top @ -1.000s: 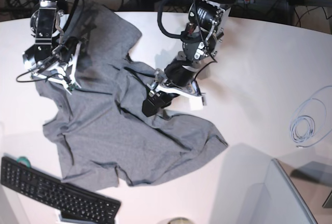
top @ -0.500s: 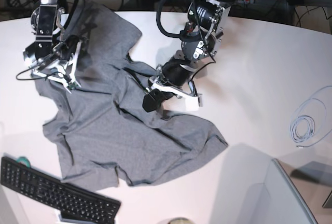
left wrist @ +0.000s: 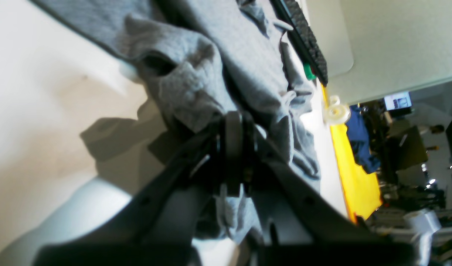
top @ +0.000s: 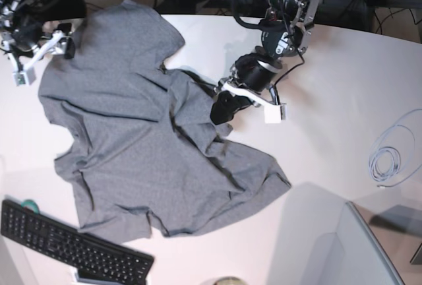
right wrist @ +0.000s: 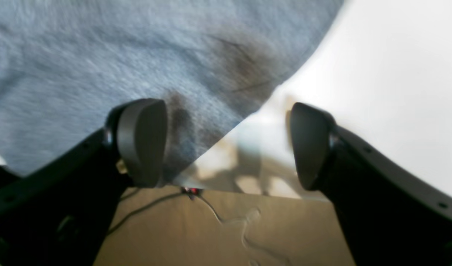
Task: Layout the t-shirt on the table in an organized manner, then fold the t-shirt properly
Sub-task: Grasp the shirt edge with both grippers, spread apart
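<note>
The heather-grey t-shirt (top: 145, 146) lies crumpled but mostly spread over the left half of the white table (top: 343, 87). My left gripper (top: 221, 111) is shut on a raised fold near the shirt's right-hand middle; in the left wrist view the fabric (left wrist: 196, 85) bunches out from between its closed fingers (left wrist: 234, 147). At the shirt's far-left corner my right gripper (top: 41, 57) stands open and holds nothing. In the right wrist view one pad (right wrist: 140, 142) hangs over the cloth (right wrist: 100, 55) and the other pad (right wrist: 311, 146) over bare table.
A black keyboard (top: 72, 249) lies at the near-left edge, just below the shirt's hem, with a small green object (top: 28, 204) beside it. A coiled pale cable (top: 389, 159) sits at the right. A grey slab (top: 359, 252) fills the near-right corner.
The right gripper has opened, let go of the shirt and drawn back toward the far-left corner. The left gripper closed on a fold and moved right and farther back, pulling cloth along.
</note>
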### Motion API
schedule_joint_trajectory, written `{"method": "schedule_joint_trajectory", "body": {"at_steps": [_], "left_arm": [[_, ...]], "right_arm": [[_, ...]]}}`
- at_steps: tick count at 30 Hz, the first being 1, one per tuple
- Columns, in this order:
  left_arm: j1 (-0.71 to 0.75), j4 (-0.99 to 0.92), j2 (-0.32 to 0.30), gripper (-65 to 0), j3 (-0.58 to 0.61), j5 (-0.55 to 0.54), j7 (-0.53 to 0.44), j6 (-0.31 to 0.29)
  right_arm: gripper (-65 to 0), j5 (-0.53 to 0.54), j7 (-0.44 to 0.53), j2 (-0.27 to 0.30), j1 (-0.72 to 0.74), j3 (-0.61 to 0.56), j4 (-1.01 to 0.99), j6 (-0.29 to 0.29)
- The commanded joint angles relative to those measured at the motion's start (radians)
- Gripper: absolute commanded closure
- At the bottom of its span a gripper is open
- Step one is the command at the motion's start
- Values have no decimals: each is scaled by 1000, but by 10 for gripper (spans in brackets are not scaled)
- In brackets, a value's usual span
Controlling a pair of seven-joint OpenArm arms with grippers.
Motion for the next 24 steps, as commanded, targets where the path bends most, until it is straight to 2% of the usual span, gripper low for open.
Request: {"method": "schedule_joint_trajectory", "body": {"at_steps": [1,4,10,13,24], "left_arm": [[-5,31,-8,0,-2,-12,-17,-14],[13,45,-16,0,-2,-12,-17,-14],[35,78,-41,0,-2,-12,-17,41],[38,100,-51,0,-2,-12,-17,41],[53,101,-53,0,-2,-12,-17,41]], "right_arm": [[-483,68,34,20,7,2,19,2],[-455,162,41,43,7,2,-39,2],[-446,165,41,56,66,15,-182,2],[-446,162,41,53,76,61,-200,2],[-444,160,41,55,73,68,-257,2]]}}
